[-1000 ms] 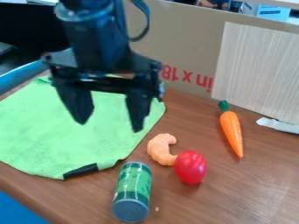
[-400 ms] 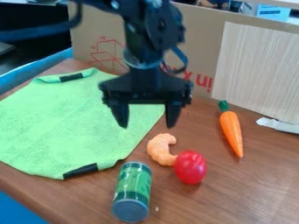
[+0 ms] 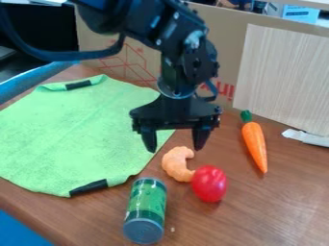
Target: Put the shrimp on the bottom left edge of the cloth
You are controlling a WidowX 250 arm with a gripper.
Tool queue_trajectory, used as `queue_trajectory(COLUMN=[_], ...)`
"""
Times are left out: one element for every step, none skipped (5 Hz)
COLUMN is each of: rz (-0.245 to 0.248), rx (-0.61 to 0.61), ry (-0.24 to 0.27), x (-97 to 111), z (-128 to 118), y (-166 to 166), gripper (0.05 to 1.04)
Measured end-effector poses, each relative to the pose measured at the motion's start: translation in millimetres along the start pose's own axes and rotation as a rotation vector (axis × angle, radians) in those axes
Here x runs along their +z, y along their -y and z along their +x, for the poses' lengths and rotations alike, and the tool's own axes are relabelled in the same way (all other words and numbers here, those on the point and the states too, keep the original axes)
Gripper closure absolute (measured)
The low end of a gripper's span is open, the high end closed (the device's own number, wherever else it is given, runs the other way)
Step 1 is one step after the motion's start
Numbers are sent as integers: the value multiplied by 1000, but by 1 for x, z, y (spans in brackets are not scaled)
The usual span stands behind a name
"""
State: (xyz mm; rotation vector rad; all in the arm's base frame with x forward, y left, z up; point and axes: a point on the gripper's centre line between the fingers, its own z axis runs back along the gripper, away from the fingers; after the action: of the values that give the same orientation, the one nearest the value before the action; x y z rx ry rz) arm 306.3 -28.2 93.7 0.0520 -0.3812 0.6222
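Lowered since the earlier frame toward the curved orange shrimp, the black two-finger gripper hangs wide open, empty. The shrimp lies on the brown wood-grain table, between the green fabric cloth and shiny red tomato.

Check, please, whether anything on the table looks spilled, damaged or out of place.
Nothing looks spilled or broken. Slightly odd is a small pale speck on the bare wood beside the can, like a crumb. The cloth also lies with uneven edges.
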Motion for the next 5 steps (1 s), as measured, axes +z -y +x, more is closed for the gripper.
queue_trajectory(rz=[11,20,40,62,90], rx=[16,40,49,53,57], ry=[19,29,29,14,11], x=[-11,-19,-29,-40,-51], z=[4,7,6,7,5], y=[-1,-2,-3,-3,-7], gripper=[83,83,83,83,83])
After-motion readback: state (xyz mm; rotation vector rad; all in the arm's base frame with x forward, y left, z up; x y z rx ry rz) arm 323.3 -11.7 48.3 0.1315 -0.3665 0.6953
